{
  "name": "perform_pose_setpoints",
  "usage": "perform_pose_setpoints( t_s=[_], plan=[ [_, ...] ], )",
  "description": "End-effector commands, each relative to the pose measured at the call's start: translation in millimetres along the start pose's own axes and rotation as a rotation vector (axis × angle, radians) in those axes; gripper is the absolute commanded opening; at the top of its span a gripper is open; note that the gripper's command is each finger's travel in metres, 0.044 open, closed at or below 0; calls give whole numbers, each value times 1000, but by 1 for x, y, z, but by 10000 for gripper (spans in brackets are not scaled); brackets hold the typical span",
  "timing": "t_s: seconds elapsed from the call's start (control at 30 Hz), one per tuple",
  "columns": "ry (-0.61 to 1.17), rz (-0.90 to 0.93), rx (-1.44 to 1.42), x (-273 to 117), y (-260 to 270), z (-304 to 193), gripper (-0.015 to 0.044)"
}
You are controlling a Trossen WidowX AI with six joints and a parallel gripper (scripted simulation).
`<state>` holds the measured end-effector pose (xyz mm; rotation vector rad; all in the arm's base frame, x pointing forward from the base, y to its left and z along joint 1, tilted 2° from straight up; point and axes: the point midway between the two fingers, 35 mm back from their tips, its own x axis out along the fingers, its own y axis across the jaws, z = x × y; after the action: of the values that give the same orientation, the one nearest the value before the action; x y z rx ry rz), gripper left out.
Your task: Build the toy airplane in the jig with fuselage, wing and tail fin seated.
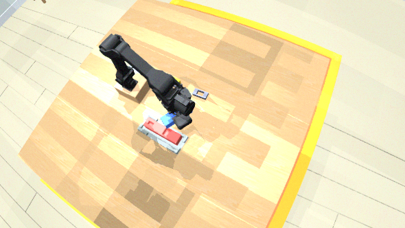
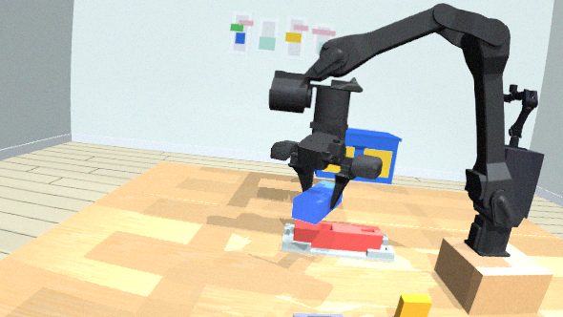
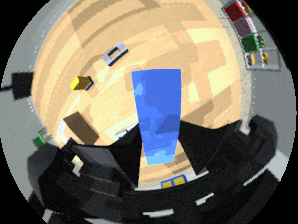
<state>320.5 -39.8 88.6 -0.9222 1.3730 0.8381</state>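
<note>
the blue wing (image 1: pixel 167 120) (image 2: pixel 312 205) (image 3: pixel 157 110) hung in the air, tilted, with the two fingers of the gripper (image 1: pixel 176 117) (image 2: pixel 322 196) (image 3: pixel 156 123) clamped on its sides; seen from the top, it was just off the red fuselage (image 1: pixel 175 137) (image 2: pixel 348 236) toward one o'clock, not seated on it. the fuselage lay in the pale grey cradle (image 1: pixel 182 144) (image 2: pixel 334 254), its socket openings facing up. going outward from the cradle in that same view, the yellow piece (image 1: pixel 178 80) (image 2: pixel 415 306) (image 3: pixel 81 83) stood between twelve and one, mostly hidden by the arm (image 1: pixel 135 63) (image 2: pixel 490 105), and the grey frame (image 1: pixel 206 95) (image 3: pixel 108 59) lay between one and two on the wooden table (image 1: pixel 240 144) (image 2: pixel 143 267) (image 3: pixel 200 30). the arm's wooden block (image 1: pixel 139 94) (image 2: pixel 515 291) (image 3: pixel 81 128) sat toward eleven
</note>
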Motion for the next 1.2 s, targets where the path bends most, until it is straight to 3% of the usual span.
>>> perform_pose_setpoints(
  t_s=[0.0, 0.73, 0.97, 1.17],
  plan=[
    [-3, -2, -63, 2, -1, -10, 0],
    [5, -2, -444, 13, -3, -75, 0],
    [4, -2, -444, 13, -3, -75, 184],
    [4, -2, -444, 13, -3, -75, 196]
  ],
)
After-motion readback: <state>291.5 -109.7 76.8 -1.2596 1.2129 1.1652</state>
